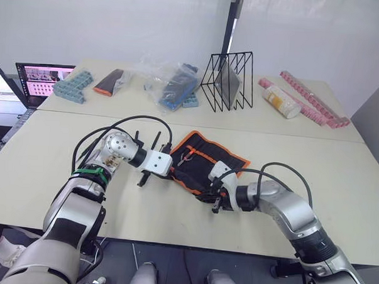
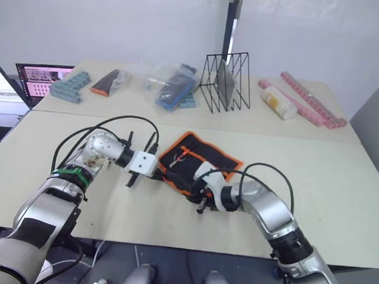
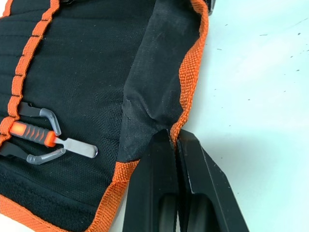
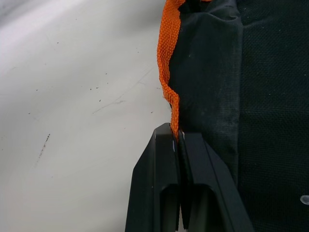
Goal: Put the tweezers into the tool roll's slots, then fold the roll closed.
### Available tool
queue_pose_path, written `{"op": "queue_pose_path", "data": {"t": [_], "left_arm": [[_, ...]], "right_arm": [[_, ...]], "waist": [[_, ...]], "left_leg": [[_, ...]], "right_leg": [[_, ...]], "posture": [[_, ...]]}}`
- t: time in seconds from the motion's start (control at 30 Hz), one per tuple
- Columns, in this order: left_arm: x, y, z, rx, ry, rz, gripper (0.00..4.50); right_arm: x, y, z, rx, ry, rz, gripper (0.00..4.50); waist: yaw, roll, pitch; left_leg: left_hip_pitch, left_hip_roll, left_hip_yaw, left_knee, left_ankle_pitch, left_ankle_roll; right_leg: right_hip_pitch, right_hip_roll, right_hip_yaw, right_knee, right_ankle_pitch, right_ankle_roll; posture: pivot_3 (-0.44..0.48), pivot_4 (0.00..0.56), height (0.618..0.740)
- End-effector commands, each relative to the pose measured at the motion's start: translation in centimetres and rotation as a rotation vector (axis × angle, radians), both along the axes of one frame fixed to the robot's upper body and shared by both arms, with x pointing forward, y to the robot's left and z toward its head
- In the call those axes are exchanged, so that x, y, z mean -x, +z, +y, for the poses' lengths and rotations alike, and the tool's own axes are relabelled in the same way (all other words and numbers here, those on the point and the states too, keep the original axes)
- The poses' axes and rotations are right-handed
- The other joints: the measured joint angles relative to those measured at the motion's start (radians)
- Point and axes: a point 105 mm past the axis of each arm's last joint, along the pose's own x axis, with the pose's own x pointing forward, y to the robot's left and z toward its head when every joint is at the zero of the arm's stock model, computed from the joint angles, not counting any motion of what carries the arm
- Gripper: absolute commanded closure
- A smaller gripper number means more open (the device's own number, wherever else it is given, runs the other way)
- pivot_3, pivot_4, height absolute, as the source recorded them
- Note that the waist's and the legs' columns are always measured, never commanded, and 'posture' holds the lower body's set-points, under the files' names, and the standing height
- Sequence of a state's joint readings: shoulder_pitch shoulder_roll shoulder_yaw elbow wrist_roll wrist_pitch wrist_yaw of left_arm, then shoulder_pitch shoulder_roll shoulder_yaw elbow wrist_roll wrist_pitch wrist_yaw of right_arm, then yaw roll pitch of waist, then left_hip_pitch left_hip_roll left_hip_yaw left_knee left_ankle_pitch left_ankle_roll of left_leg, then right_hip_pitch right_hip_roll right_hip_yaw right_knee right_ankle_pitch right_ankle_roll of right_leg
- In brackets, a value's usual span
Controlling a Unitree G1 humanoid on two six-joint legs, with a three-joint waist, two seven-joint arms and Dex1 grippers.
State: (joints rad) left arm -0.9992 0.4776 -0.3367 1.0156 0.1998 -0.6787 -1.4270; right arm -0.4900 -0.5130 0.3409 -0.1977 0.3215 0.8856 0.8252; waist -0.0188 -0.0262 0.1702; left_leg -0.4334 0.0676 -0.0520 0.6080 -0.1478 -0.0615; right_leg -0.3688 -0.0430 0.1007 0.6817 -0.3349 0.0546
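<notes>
Tool roll [image 1: 207, 161] lies open mid-desk [image 1: 338, 186], nearer the front edge: black fabric w/ orange trim, one flap partly folded over. Left gripper [image 3: 176, 140] and right gripper [image 4: 177, 137] each have fingers shut on the roll's orange hem at opposite ends. Left wrist view shows an orange-handled tool [image 3: 46, 137] w/ bent grey tips tucked in a slot.
</notes>
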Motion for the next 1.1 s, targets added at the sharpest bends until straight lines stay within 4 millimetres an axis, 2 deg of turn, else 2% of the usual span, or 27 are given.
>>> {"op": "queue_pose_path", "data": {"t": [0.03,0.17,0.3,0.37,0.4,0.47,0.5,0.57,0.73,0.9,0.93,1.03,1.07,1.1], "left_arm": [[1.2,-2.3,0.8,-0.106,-0.036,0.069,4.50],[0.8,-1.9,0.9,-0.114,-0.032,0.044,4.50],[0.6,-1.6,0.8,-0.114,-0.035,0.023,4.50],[0.6,-1.6,0.7,-0.113,-0.037,0.019,4.50],[0.6,-1.5,0.7,-0.114,-0.038,0.019,4.50],[0.6,-1.5,0.7,-0.120,-0.043,0.014,4.50],[0.6,-1.5,0.7,-0.122,-0.044,0.012,4.50],[0.5,-1.3,0.7,-0.120,-0.043,0.007,4.50],[0.5,-1.1,0.7,-0.111,-0.040,0.002,4.50],[0.4,-1.1,0.9,-0.102,-0.024,0.007,4.50],[0.3,-1.0,0.9,-0.100,-0.017,0.009,4.50],[0.2,-0.6,1.5,-0.078,0.022,0.035,4.50],[0.2,-0.4,1.8,-0.068,0.038,0.056,3.90],[0.2,-0.1,2.0,-0.062,0.052,0.079,3.62]], "right_arm": [[1.0,-0.3,-0.8,-0.009,0.027,0.062,3.62],[1.7,3.7,-0.8,-0.145,0.101,0.016,2.32],[1.3,6.6,-0.9,-0.287,0.088,0.017,0.93],[0.6,7.3,-1.0,-0.328,0.052,0.010,0.22],[0.2,7.3,-1.0,-0.339,0.034,0.007,0.01],[-0.8,6.9,-0.6,-0.363,-0.019,0.016,0.01],[-1.4,6.3,-0.5,-0.354,-0.052,0.016,0.18],[-2.0,5.0,-0.3,-0.307,-0.088,-0.001,0.84],[-2.3,2.8,0.3,-0.263,-0.127,0.017,2.58],[-2.3,0.2,0.1,-0.158,-0.167,0.044,4.25],[-2.3,-0.6,-0.2,-0.116,-0.170,0.045,4.43],[-2.0,-3.1,-1.4,0.036,-0.155,0.030,4.43],[-2.0,-3.3,-1.5,0.043,-0.156,0.033,4.50],[-2.0,-3.4,-1.6,0.041,-0.157,0.034,4.50]], "waist": [[0.002,0.000,0.000],[0.001,0.000,0.000],[-0.002,0.000,0.000],[-0.002,0.000,0.000],[-0.001,0.000,0.000],[0.000,0.000,0.000],[0.000,0.000,0.000],[0.000,0.000,0.000],[0.000,0.000,0.000],[0.000,0.000,0.000],[0.000,0.000,0.000],[-0.001,0.001,-0.001],[-0.001,0.001,-0.001],[-0.002,0.001,-0.001]], "left_leg": [[0.000,0.000,0.000,0.000,0.000,0.000],[0.000,0.000,-0.001,0.000,0.000,0.000],[0.000,0.000,-0.001,0.000,0.000,0.000],[0.000,0.000,-0.001,0.000,0.000,0.000],[0.001,0.000,-0.001,0.000,0.000,0.000],[0.001,0.000,-0.001,0.000,0.000,0.000],[0.001,0.000,-0.001,0.000,0.000,0.000],[0.001,0.000,-0.001,0.000,0.000,0.000],[0.000,0.000,-0.001,0.000,0.000,0.000],[0.000,0.000,-0.001,0.000,0.000,0.000],[0.000,0.000,-0.001,0.000,0.000,0.000],[0.001,0.000,-0.001,0.000,0.000,0.000],[0.001,0.000,-0.001,0.000,0.000,0.000],[0.001,0.000,-0.001,0.000,0.000,0.000]], "right_leg": [[0.000,0.000,0.000,0.000,0.000,0.000],[0.001,0.000,-0.001,-0.001,0.000,0.000],[0.001,0.000,-0.001,-0.001,0.000,0.000],[0.001,0.000,-0.001,0.000,0.000,0.000],[0.001,0.000,-0.002,0.000,0.000,0.000],[0.002,0.000,-0.002,0.000,0.000,0.000],[0.002,0.000,-0.002,0.000,0.000,0.000],[0.001,0.000,-0.002,0.000,0.000,0.000],[0.001,0.000,-0.002,0.000,0.000,0.000],[0.001,0.000,-0.002,0.000,0.000,0.000],[0.001,0.000,-0.002,0.000,0.000,0.000],[0.001,0.000,-0.002,0.000,0.000,0.000],[0.001,0.000,-0.002,0.000,0.000,0.000],[0.002,0.000,-0.002,0.000,0.000,0.000]], "posture": [[0.000,0.150,0.735],[0.000,0.150,0.735],[0.000,0.150,0.735],[0.000,0.150,0.735],[0.000,0.150,0.735],[0.000,0.150,0.735],[0.000,0.150,0.735],[0.000,0.150,0.735],[0.000,0.150,0.735],[0.000,0.150,0.735],[0.000,0.150,0.735],[0.000,0.150,0.735],[0.000,0.150,0.735],[0.000,0.150,0.735]]}}
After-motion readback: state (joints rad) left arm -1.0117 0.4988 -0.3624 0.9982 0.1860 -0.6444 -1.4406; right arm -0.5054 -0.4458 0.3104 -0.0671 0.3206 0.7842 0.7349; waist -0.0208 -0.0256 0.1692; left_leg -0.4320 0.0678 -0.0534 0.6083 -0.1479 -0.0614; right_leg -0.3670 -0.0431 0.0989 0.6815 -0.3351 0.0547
